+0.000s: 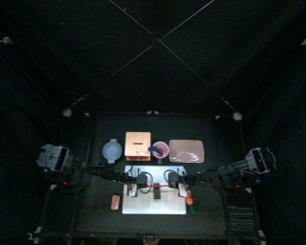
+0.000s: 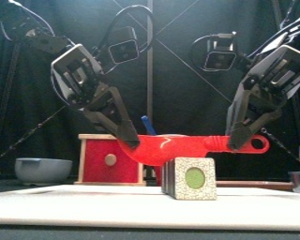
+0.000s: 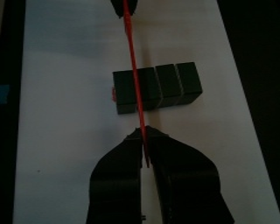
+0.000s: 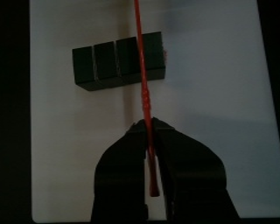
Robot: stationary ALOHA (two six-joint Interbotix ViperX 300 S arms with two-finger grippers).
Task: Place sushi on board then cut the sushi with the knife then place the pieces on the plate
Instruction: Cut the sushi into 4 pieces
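A dark green sushi roll (image 2: 190, 178) of several blocks lies on the white cutting board (image 2: 65, 204). A red toy knife (image 2: 190, 144) hangs level right over it, at or just above the roll's top. My left gripper (image 2: 131, 142) is shut on the blade end and my right gripper (image 2: 242, 141) is shut on the handle end. In the left wrist view the knife (image 3: 132, 61) shows edge-on between the shut fingertips of my left gripper (image 3: 140, 134). It crosses the roll (image 3: 166, 84) along the seam by one end block. The right wrist view shows the same knife (image 4: 143, 52), roll (image 4: 108, 63) and right gripper (image 4: 149, 128).
Behind the board stand a blue-grey bowl (image 1: 112, 149), a wooden box with a red drawer front (image 2: 112, 158), a red cup (image 1: 160, 149) with a blue knife (image 2: 145, 124), and the pink tray (image 1: 186, 150). Two small reddish toys (image 1: 116, 201) (image 1: 187, 199) lie near the board's front corners.
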